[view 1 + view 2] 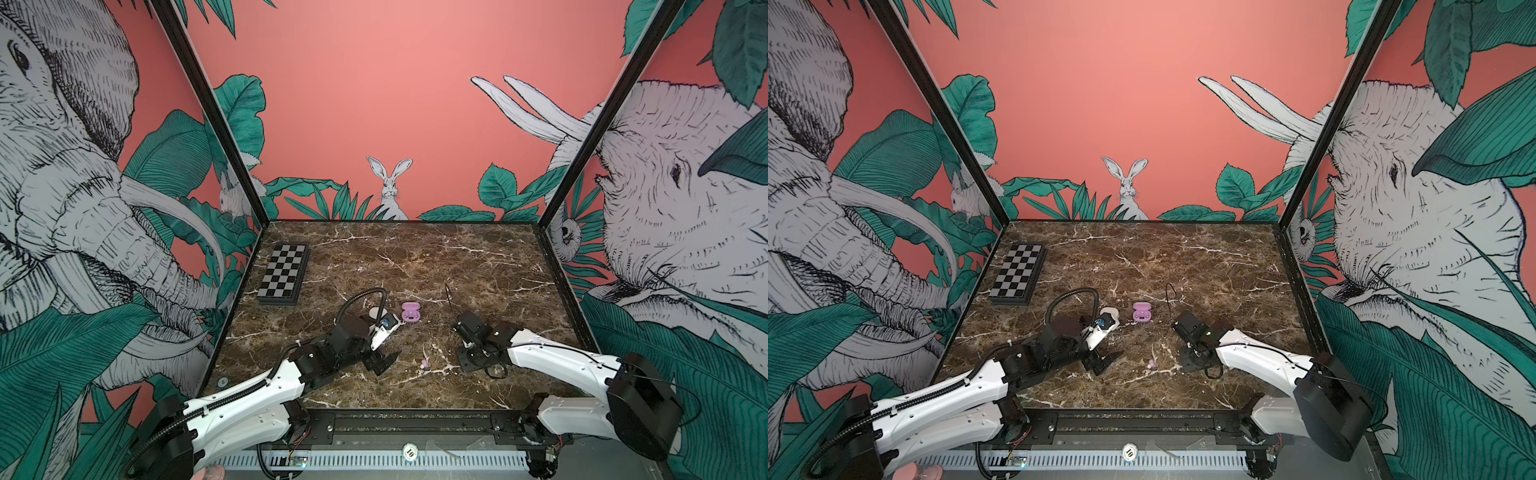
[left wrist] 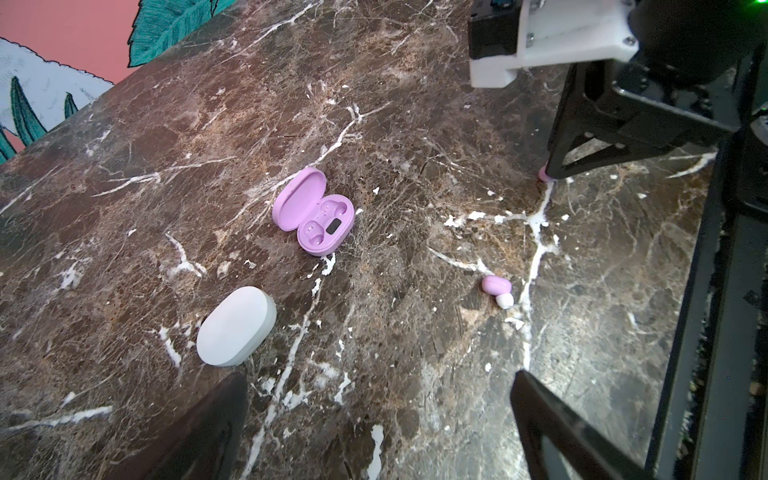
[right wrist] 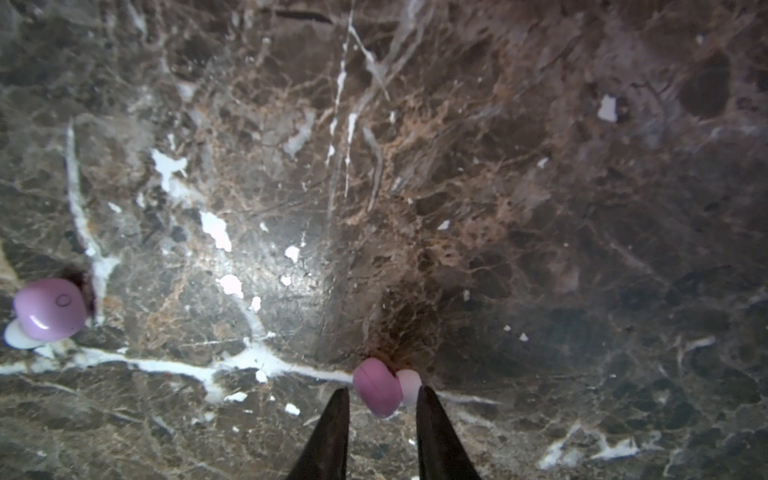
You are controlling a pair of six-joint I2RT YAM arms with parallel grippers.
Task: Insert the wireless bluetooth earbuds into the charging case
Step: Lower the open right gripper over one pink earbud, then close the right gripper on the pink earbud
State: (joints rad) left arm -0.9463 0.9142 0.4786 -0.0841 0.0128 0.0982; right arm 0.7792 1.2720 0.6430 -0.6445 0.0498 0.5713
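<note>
In both top views the open lilac pebble-shaped charging case (image 1: 410,311) sits mid-table, lid up, I judge so its wells stay reachable. The closed white pebble-shaped case (image 1: 376,311) is at its 9 o'clock and a loose lilac earbud (image 1: 424,365) at its 5 o'clock. My left gripper (image 1: 387,347) hovers at 7 o'clock, spread wide and empty.

From the left wrist, both wells look empty. The right gripper (image 2: 553,170) stands tip-down on a second lilac earbud (image 2: 542,174).

From the right wrist, its fingers (image 3: 430,419) straddle that bud, narrowly apart. One touches the white tip, and a sliver of brown marble table (image 3: 540,208) shows beside the other, so it is not pinched.
</note>
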